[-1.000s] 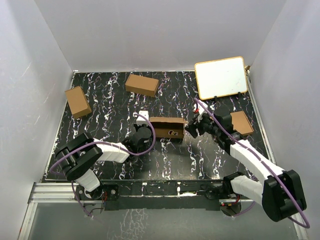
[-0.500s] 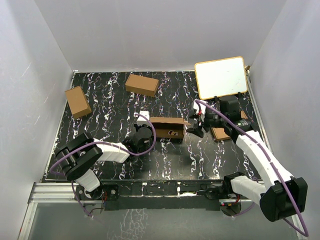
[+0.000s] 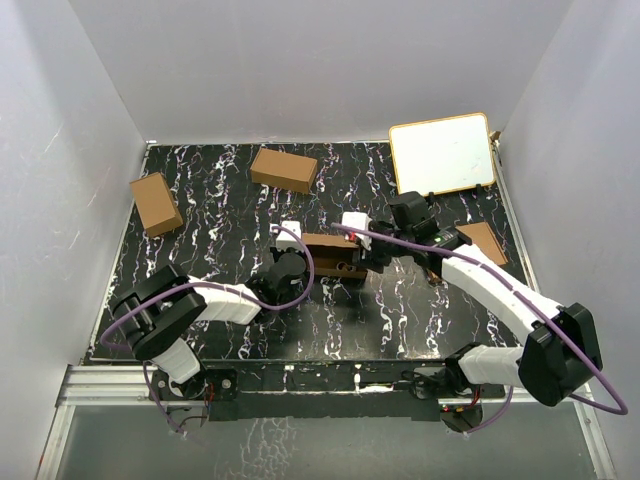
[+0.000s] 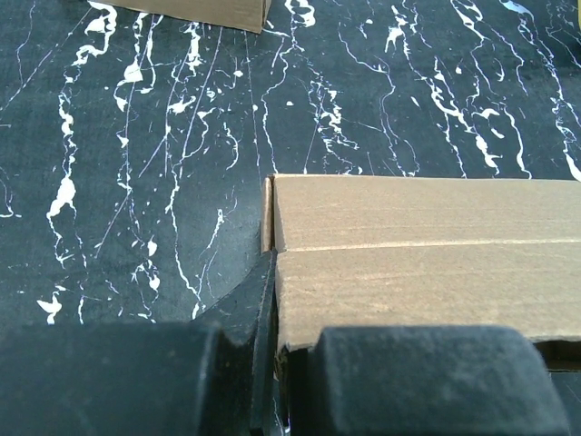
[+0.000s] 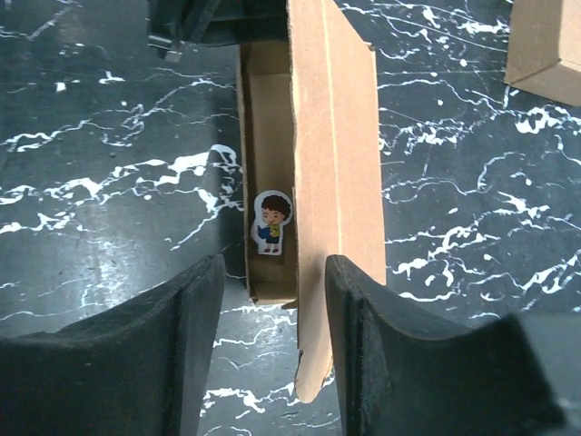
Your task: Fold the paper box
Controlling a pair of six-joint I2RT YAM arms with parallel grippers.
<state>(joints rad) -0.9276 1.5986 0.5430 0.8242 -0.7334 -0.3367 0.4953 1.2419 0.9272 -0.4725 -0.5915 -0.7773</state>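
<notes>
Across the black, white-veined table (image 3: 200,200), the paper box (image 3: 325,247) lies near the middle as a slim oblong carton, its long side running left to right. The left hand (image 3: 296,263) is clamped shut on the cardboard wall at the box's left end. The right hand (image 5: 272,345) is about half open at the other end, its fingers (image 5: 145,354) either side of the box's open end and a raised flap (image 5: 331,163); whether they touch the cardboard I cannot tell. A small cartoon-child sticker (image 5: 270,221) shows on the cardboard between them.
</notes>
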